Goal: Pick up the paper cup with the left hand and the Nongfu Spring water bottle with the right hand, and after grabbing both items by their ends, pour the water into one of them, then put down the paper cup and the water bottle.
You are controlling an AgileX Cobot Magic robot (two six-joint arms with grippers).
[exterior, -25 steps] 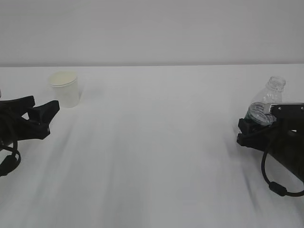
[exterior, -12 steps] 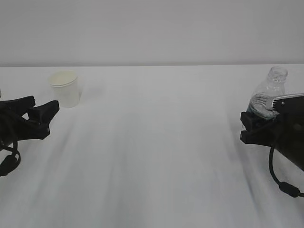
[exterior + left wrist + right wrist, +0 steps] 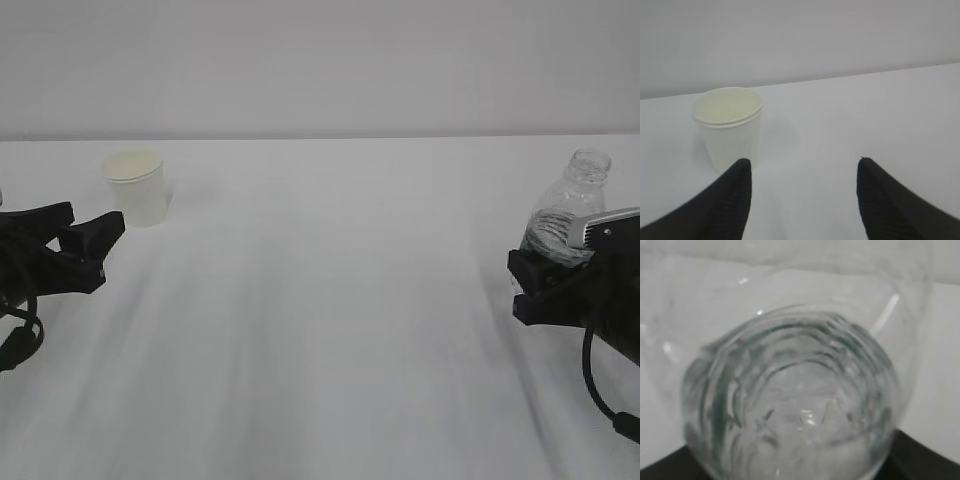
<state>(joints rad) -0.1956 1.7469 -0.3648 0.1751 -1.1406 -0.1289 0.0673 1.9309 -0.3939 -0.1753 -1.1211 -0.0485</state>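
The paper cup [image 3: 135, 188] stands upright at the far left of the table; in the left wrist view the paper cup [image 3: 729, 127] sits just beyond my left finger's tip, left of the gap. My left gripper [image 3: 97, 216] [image 3: 802, 167] is open and empty, low over the table. The clear Nongfu Spring water bottle [image 3: 565, 215] leans at the right edge, capless neck up. My right gripper [image 3: 535, 270] is shut on its lower end. The right wrist view is filled by the bottle's ribbed base [image 3: 795, 400], with the gripper [image 3: 800, 462] mostly hidden behind it.
The white table [image 3: 320, 300] runs between the two arms, with a plain pale wall behind it. A black cable [image 3: 600, 385] loops under the right arm, and another [image 3: 20, 340] hangs below the left arm.
My right gripper has carried the bottle a little to the right and slightly higher, and the bottle now stands more upright. The left gripper and the cup have not moved.
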